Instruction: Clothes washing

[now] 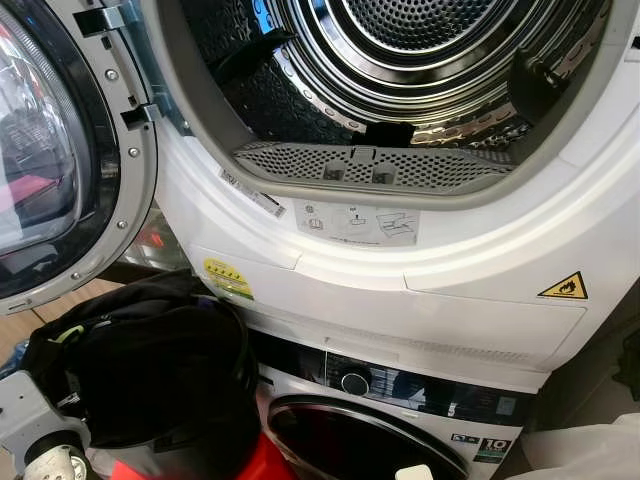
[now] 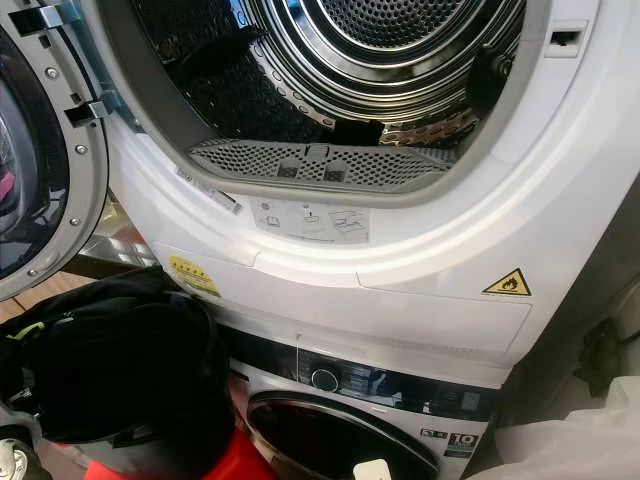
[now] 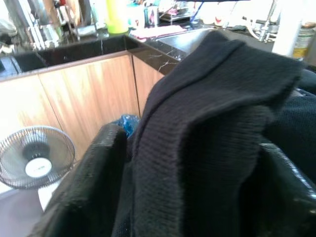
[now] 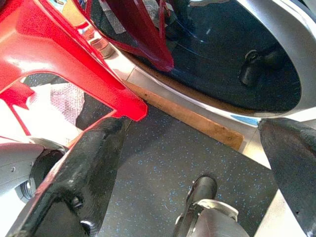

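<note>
Black knitted cloth, a dark garment (image 3: 207, 133), lies draped between the two fingers of the left gripper (image 3: 190, 177), which are set apart on either side of it, so the cloth seems to be resting between them more than pinched; in the head views the bundle (image 1: 160, 375) sits low on the near left, below the open drum. The right gripper (image 4: 197, 163) hangs low with its fingers wide apart and holding nothing, above a speckled dark floor beside a red stool (image 4: 59, 54). Farther off, the upper machine's drum (image 1: 420, 60) gapes open above the perforated lint filter (image 1: 370, 165), its door (image 1: 50, 150) swung out to the left. A loose drape could slide out on the lift, or a trailing sleeve could catch on the door or the drum's lip.
</note>
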Available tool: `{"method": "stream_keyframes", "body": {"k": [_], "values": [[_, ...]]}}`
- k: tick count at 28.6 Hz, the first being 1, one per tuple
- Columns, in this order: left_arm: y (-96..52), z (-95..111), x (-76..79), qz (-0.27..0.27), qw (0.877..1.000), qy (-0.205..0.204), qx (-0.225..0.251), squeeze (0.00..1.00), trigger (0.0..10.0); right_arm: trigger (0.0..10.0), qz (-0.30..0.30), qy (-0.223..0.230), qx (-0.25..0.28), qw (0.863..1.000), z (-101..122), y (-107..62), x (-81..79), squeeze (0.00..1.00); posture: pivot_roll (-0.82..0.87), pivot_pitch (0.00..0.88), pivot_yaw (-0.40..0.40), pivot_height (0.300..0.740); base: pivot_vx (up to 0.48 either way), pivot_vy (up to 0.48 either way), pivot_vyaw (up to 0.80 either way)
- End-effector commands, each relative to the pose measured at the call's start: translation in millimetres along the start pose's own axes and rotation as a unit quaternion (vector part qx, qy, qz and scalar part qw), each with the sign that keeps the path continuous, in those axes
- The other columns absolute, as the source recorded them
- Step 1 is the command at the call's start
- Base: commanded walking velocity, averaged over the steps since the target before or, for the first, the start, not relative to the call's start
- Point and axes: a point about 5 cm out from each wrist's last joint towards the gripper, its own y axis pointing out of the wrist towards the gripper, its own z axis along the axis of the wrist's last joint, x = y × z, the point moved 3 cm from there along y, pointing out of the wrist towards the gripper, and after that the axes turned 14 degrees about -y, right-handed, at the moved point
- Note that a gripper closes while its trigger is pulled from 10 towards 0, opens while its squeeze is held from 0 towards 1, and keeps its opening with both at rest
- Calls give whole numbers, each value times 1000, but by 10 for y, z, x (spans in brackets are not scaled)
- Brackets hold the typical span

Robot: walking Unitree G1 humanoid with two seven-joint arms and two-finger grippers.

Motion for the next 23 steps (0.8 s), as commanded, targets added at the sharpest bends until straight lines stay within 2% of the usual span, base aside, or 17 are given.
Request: {"method": "stream_keyframes", "body": {"k": [1,4,5,7,9,11,16,18,22,23], "values": [[-3,88,19,-12,1000,17,24,0,9373,10000,10,0,-2,1000,4,0,-76,0,7,3,147,740,0,0,0],[-9,119,52,-25,999,33,35,0,9647,10000,9,1,0,1000,16,3,-71,0,6,1,149,740,0,0,0],[-17,125,111,-47,997,54,41,0,10000,10000,9,1,0,1000,22,5,-70,0,8,0,148,740,0,0,0],[-20,121,137,-57,996,62,41,0,10000,10000,9,1,0,1000,23,5,-70,0,8,0,148,740,0,0,0],[-49,78,243,-103,990,91,41,0,10000,10000,9,0,0,1000,23,5,-74,0,9,0,149,740,0,0,0],[-65,78,275,-117,987,96,45,0,10000,10000,9,0,0,1000,24,5,-76,0,7,0,149,740,0,0,0],[-192,60,428,-191,971,129,61,0,10000,10000,8,2,2,1000,36,7,-74,0,4,0,150,740,0,0,0],[-240,69,449,-208,964,147,71,0,10000,10000,7,3,2,1000,35,7,-71,0,4,0,151,740,0,0,0],[-329,164,439,-226,957,157,94,0,10000,10000,3,6,-1,1000,10,2,-54,0,12,0,149,740,0,0,0],[-379,216,469,-250,949,162,104,1000,10000,10000,2,6,-3,1000,-1,0,-46,0,17,1,147,740,0,0,0]]}}
